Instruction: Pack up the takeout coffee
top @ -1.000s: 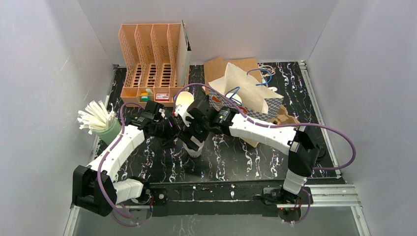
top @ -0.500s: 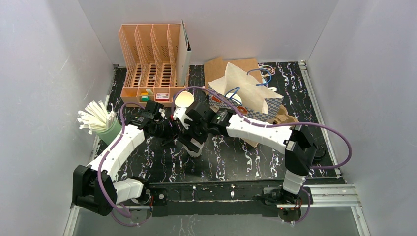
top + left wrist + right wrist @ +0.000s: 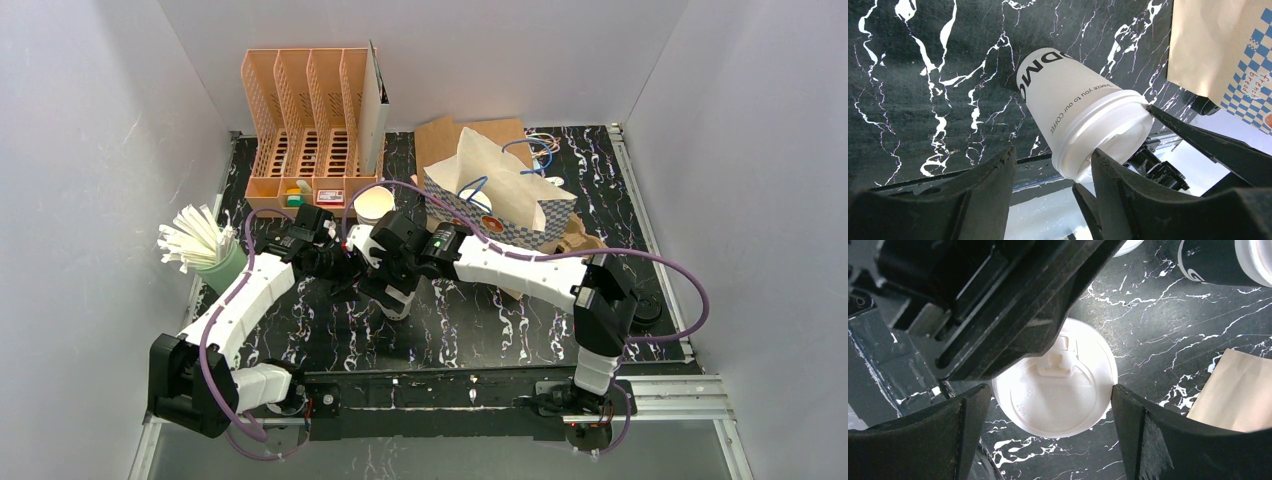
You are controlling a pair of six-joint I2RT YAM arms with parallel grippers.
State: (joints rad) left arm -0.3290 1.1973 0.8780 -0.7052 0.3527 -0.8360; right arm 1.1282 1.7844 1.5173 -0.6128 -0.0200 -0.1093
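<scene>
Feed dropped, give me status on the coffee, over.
Left gripper holding small white lidded paper cup. Right gripper open, straddling its lid from above. Left gripper partly over lid, crowding.

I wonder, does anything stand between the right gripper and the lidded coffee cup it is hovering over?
Partly, yes: in the right wrist view the left gripper reaches over one edge of the lid on the cup. The rest of the lid lies bare between the open fingers of the right gripper.

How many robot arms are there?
2. The left arm reaches in from the near left corner and the right arm from the near right. Both point at the white lidded cup. None looks hidden.
</scene>
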